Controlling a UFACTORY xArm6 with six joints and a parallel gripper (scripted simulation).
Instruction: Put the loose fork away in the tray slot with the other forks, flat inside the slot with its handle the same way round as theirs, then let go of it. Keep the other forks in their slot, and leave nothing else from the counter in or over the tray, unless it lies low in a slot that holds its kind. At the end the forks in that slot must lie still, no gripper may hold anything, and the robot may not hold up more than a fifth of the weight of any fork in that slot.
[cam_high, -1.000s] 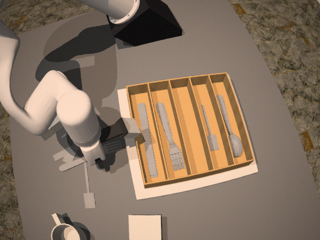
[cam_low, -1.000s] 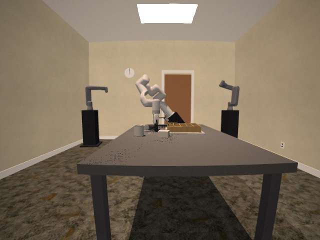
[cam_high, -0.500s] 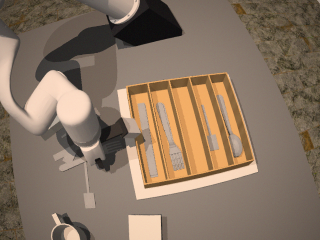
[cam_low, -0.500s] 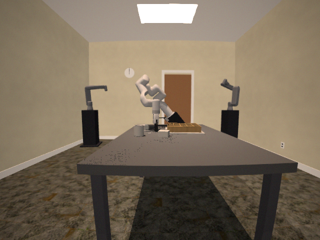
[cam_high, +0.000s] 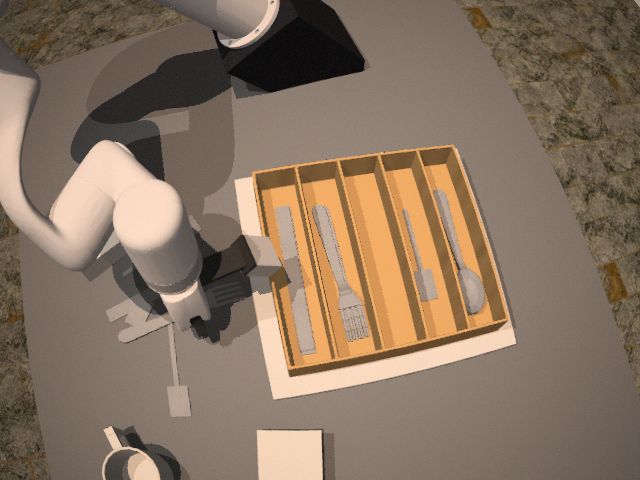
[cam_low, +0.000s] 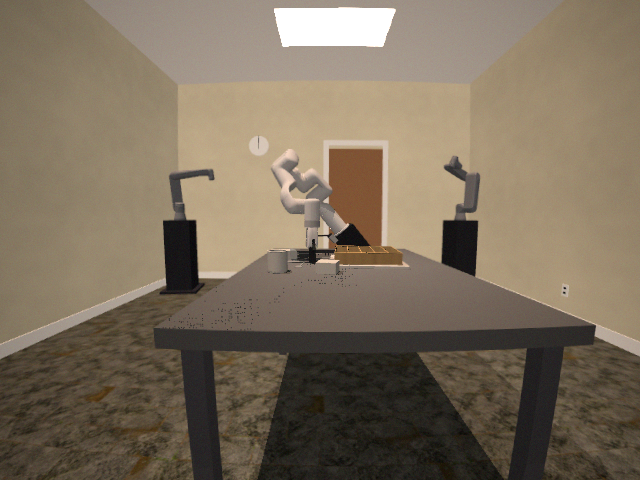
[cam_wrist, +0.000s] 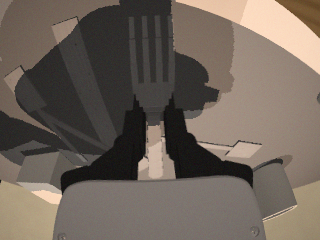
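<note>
The loose grey fork (cam_wrist: 152, 60) (cam_high: 230, 289) sits between my gripper's dark fingers, with its tines pointing away from the wrist camera. My gripper (cam_wrist: 154, 107) (cam_high: 200, 325) (cam_low: 311, 253) is shut on the fork's neck, low over the counter just left of the tray. The orange wooden tray (cam_high: 480, 227) (cam_low: 392, 256) has several long slots. Another fork (cam_high: 338, 273) lies in the second slot from the left, with its handle at the far end and its tines at the near end.
The tray stands on a cream mat (cam_high: 392, 369). Other slots hold a knife (cam_high: 294, 279), a small spatula (cam_high: 419, 263) and a spoon (cam_high: 460, 258); the middle slot is empty. On the counter are a loose spatula (cam_high: 176, 384), a mug (cam_high: 129, 462) (cam_low: 278, 260) and a white block (cam_high: 289, 454) (cam_low: 327, 266).
</note>
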